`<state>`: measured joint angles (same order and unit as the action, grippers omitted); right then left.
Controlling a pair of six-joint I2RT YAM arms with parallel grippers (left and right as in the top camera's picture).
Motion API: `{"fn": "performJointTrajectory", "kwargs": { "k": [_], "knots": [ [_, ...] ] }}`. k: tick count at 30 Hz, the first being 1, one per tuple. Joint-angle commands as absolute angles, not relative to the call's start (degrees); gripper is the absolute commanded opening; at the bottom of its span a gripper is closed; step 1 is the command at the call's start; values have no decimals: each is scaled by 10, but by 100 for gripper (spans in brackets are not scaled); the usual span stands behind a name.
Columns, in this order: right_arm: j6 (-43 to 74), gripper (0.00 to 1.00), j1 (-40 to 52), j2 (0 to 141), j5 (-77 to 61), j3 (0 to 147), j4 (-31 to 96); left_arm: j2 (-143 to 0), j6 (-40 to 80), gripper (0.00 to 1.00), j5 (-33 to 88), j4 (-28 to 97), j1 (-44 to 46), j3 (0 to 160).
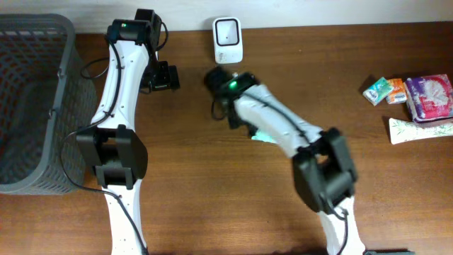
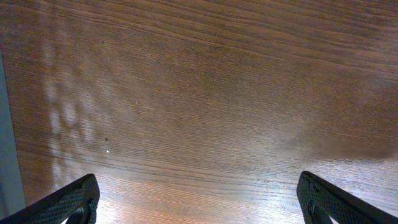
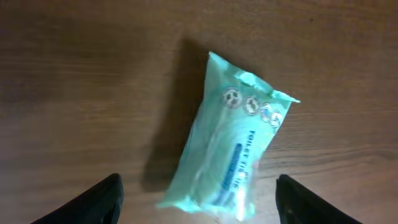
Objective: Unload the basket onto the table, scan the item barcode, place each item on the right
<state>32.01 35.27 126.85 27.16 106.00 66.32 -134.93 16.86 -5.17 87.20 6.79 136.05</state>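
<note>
- Overhead: the green packet [image 1: 263,136] lies on the table [image 1: 212,205], mostly hidden under the right arm, near the white scanner [image 1: 228,39].
- Left wrist: the left gripper [image 2: 198,193] is spread wide over bare wood, holding nothing.
- Right wrist: the right gripper [image 3: 199,193] is parted, with the packet lying loose between its fingers.

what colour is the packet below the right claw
Packet is mint green, best in right wrist view.

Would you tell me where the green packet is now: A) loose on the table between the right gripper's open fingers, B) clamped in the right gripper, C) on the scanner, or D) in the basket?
A: the green packet lies on the table, with the right gripper open and clear of it.
</note>
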Motion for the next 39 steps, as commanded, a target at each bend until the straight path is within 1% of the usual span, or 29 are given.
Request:
{"fn": "performJointTrajectory", "kwargs": {
  "k": [1,4,8,10,11,13,14,16,18,19,22,23,25,28,30,32,33,35,36,38,39],
  "knots": [
    [376,71,368,1316,371,1052,656,-1355,162,99,-52,872,70,1359],
    [385,68,363,1359,380,1052,656,-1355,162,100,-52,872,70,1359],
    [384,66,345,1400,389,1051,658,-1355,162,99,-52,872,70,1359],
    [384,53,338,1403,385,1050,659,-1355,162,99,-52,872,70,1359],
    [384,41,335,1403,377,1050,659,-1355,162,99,-52,872,70,1359],
    [383,20,329,1403,360,1050,660,-1355,162,99,-52,872,70,1359],
    [374,15,329,1402,357,1051,660,-1355,162,99,-52,872,70,1359],
    [337,13,329,1392,325,1066,665,-1355,162,99,-52,872,70,1359],
    [299,9,325,1370,260,1099,670,-1355,162,99,-52,872,70,1359],
    [267,8,319,1354,204,1121,670,-1355,162,99,-52,872,70,1359],
    [170,5,286,1321,6,1184,670,-1355,162,99,-52,872,70,1359],
    [137,4,267,1315,-91,1203,671,-1355,162,99,-52,872,70,1359],
    [57,4,216,1316,-322,1210,668,-1355,162,99,-52,872,71,1359],
    [-10,4,169,1318,-495,1156,648,-1355,162,99,-52,872,71,1359],
    [-15,4,137,1318,-556,1085,607,-1355,162,99,-52,872,71,1359],
    [1,5,105,1318,-561,1010,562,-1355,162,99,-52,872,71,1359],
    [11,8,90,1318,-555,981,543,-1355,162,99,-52,872,71,1359],
    [34,23,56,1318,-493,948,532,-1355,162,99,-52,872,71,1359],
    [39,29,41,1318,-462,948,540,-1355,162,99,-52,872,71,1359],
    [39,44,5,1316,-427,968,580,-1355,162,99,-52,872,71,1359],
    [34,46,-10,1316,-412,992,614,-1355,162,99,-52,872,71,1359]
  ]
}}
